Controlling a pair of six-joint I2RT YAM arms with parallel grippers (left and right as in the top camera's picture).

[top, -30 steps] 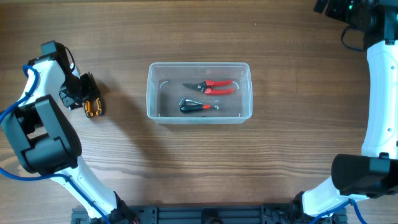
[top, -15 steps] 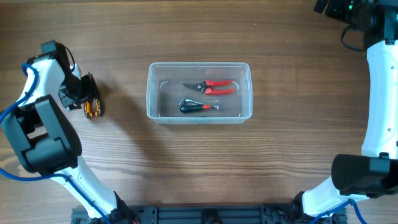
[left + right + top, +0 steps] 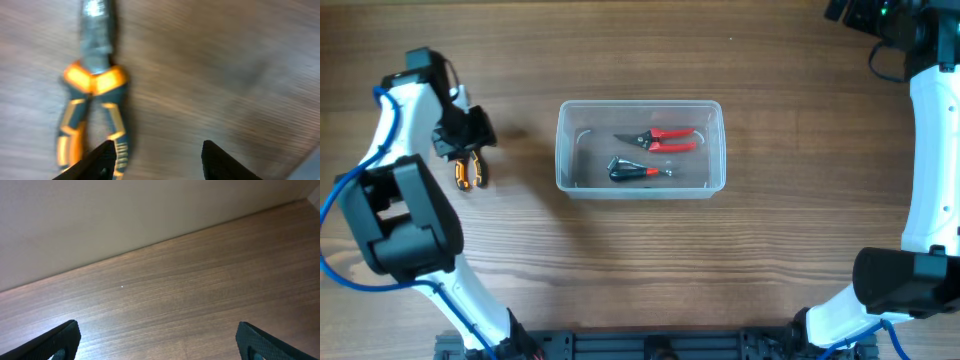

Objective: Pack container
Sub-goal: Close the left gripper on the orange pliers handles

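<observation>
The clear plastic container (image 3: 640, 187) sits mid-table and holds red-handled snips (image 3: 660, 139) and a dark tool with a red tip (image 3: 638, 171). Orange-and-black pliers (image 3: 469, 173) lie on the table left of it; they also show blurred in the left wrist view (image 3: 92, 107). My left gripper (image 3: 472, 135) is open and empty, just above and beyond the pliers; its left fingertip (image 3: 102, 160) overlaps one pliers handle in the image. My right gripper (image 3: 157, 340) is open and empty over bare wood; only its arm (image 3: 930, 130) shows overhead at the far right.
A pale wall runs along the table's far edge in the right wrist view (image 3: 125, 215). Both arm bases stand at the near table edge, left (image 3: 395, 230) and right (image 3: 905, 290).
My left gripper has lifted off the pliers and shifted right and away; the pliers stay on the table where they lay. The right arm has not moved.
</observation>
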